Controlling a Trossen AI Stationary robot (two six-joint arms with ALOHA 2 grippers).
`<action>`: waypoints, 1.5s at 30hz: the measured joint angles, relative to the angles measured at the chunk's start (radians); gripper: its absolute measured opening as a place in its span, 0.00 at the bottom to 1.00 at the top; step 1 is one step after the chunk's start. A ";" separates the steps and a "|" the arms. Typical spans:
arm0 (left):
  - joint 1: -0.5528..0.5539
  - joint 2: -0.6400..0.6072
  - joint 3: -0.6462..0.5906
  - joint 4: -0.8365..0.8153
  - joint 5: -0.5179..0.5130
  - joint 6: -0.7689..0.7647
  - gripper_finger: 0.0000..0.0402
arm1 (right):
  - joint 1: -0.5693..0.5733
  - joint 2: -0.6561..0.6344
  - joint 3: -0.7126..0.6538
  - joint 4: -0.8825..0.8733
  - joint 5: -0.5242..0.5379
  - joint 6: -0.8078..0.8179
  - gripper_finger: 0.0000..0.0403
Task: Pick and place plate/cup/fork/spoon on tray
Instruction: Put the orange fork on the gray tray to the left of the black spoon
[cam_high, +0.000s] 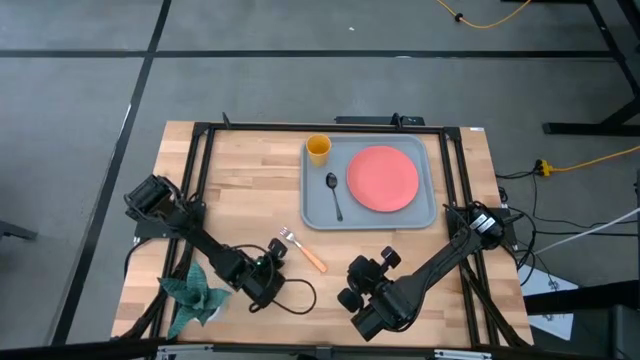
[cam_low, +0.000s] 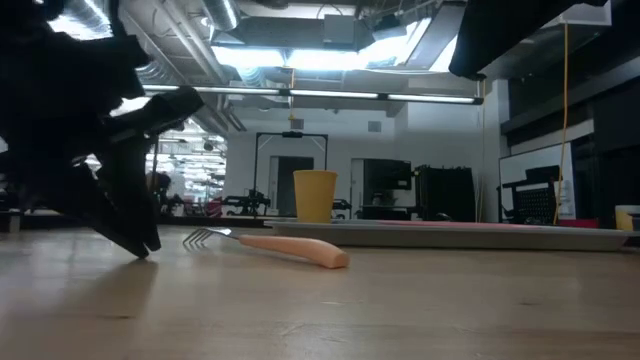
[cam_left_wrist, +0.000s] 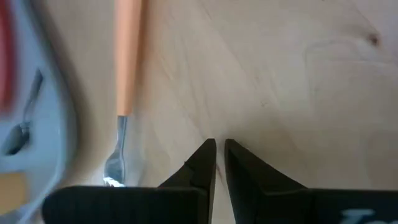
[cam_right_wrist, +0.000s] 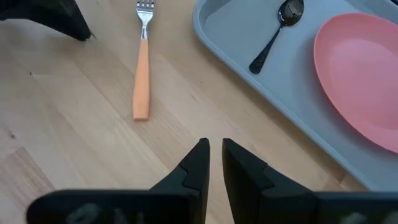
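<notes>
The coral-pink plate (cam_high: 382, 178) and the dark spoon (cam_high: 333, 195) lie in the grey-blue tray (cam_high: 425, 215) at the table's far middle. The yellow-orange cup (cam_high: 318, 150) stands upright in the tray's far left corner. The fork (cam_high: 303, 250) with its orange handle lies flat on the wood, near side of the tray. My left gripper (cam_high: 277, 250) is shut and empty, its tips (cam_low: 140, 245) low over the table just left of the fork's tines (cam_left_wrist: 115, 165). My right gripper (cam_high: 362, 270) is slightly open and empty, right of the fork (cam_right_wrist: 142, 68), above the table.
A green cloth-like thing (cam_high: 195, 290) lies at the table's near left corner. A black cable loop (cam_high: 295, 295) hangs from the left arm above the wood. A black frame (cam_high: 200, 150) runs along the table's edges. Bare wood lies between the fork and the near edge.
</notes>
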 joint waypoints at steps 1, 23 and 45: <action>0.004 -0.002 0.000 0.001 0.030 0.001 0.07 | 0.000 0.000 0.000 0.001 0.000 0.000 0.12; 0.004 -0.002 0.000 0.006 -0.088 -0.022 0.07 | 0.000 0.000 0.000 0.013 0.002 0.000 0.12; 0.095 -0.049 -0.005 -0.088 -0.081 0.073 0.20 | 0.000 0.000 0.000 0.007 0.002 0.000 0.12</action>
